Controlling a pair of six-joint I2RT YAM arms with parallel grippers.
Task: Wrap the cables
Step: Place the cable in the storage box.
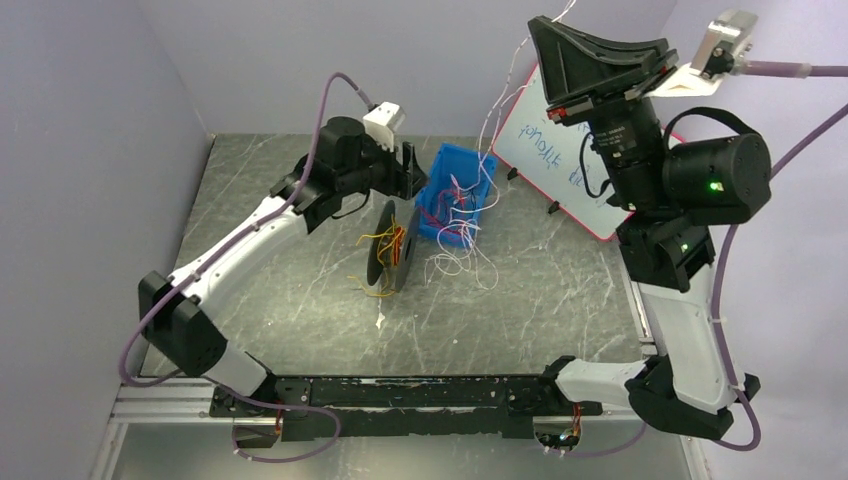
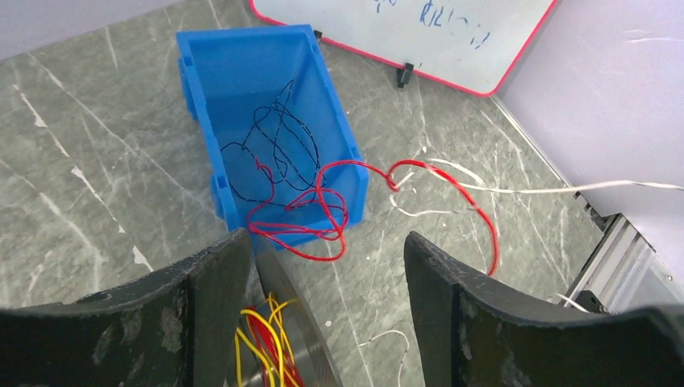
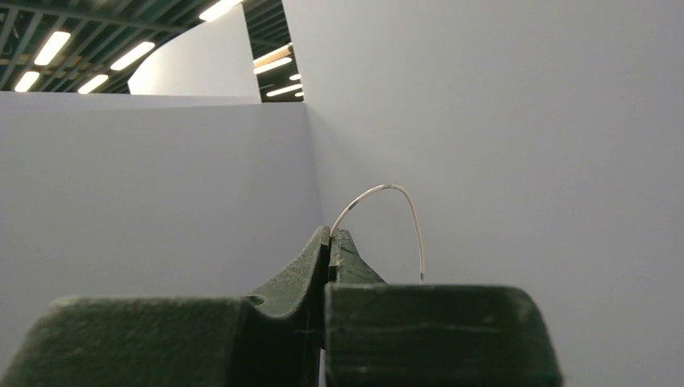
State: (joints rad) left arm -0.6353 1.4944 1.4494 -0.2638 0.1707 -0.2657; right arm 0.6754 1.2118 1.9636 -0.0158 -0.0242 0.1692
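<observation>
The cables are thin wires. Red ones [image 2: 323,211] and dark ones [image 2: 278,145] spill from a blue bin [image 2: 242,60], and white ones [image 1: 462,264] lie on the table beside it. Yellow and red wires [image 2: 256,343] sit on a dark upright spool [image 1: 390,245]. My left gripper [image 2: 323,254] is open and empty just above the spool, near the bin; it also shows in the top view [image 1: 408,172]. My right gripper [image 3: 331,235] is raised high at the back right [image 1: 540,30] and is shut on a white wire [image 3: 395,187], which hangs down towards the bin [image 1: 498,105].
A whiteboard [image 1: 560,165] with a red rim leans at the back right, to the right of the bin [image 1: 462,165]. Grey walls close in the left, back and right sides. An aluminium rail [image 2: 617,258] runs along the table's right edge.
</observation>
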